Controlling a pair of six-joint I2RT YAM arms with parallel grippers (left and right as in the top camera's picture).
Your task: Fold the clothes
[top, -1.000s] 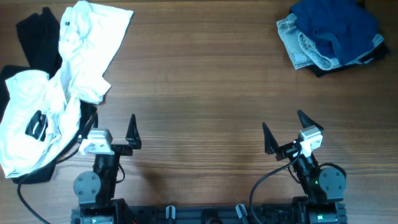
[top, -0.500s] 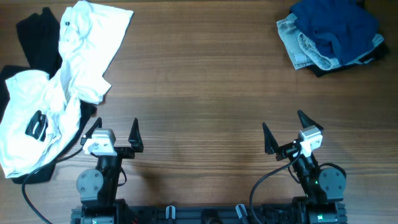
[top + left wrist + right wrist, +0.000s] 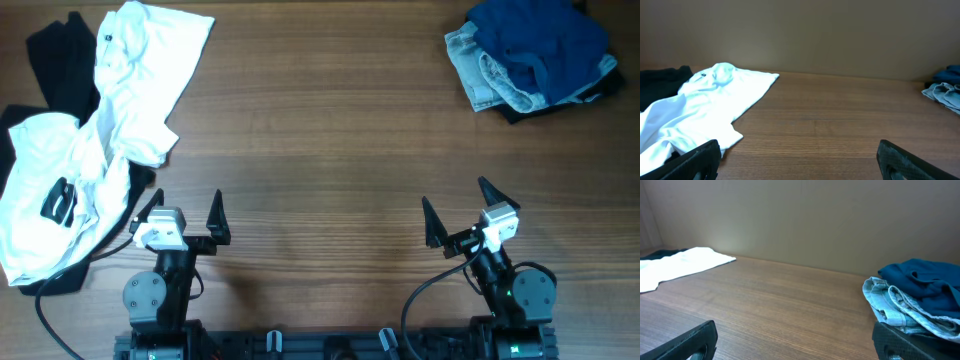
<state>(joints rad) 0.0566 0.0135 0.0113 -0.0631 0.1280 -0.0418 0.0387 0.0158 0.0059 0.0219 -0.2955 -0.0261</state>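
Note:
The deep-blue garment [image 3: 545,40] lies crumpled on top of pale-blue jeans at the table's far right corner. It also shows at the right of the right wrist view [image 3: 927,282], and a sliver of it shows at the right edge of the left wrist view [image 3: 951,74]. My left gripper [image 3: 185,213] is open and empty near the front edge, left of centre. My right gripper [image 3: 457,207] is open and empty near the front edge, right of centre. Both are far from the garment.
Pale-blue jeans [image 3: 480,72] lie under the blue garment. White T-shirts with black print [image 3: 95,130] and a black cloth [image 3: 60,50] are heaped at the left, close to my left gripper. The wooden table [image 3: 320,130] spans the view.
My left gripper has lowered slightly since a second ago. The right arm and the clothes have not moved.

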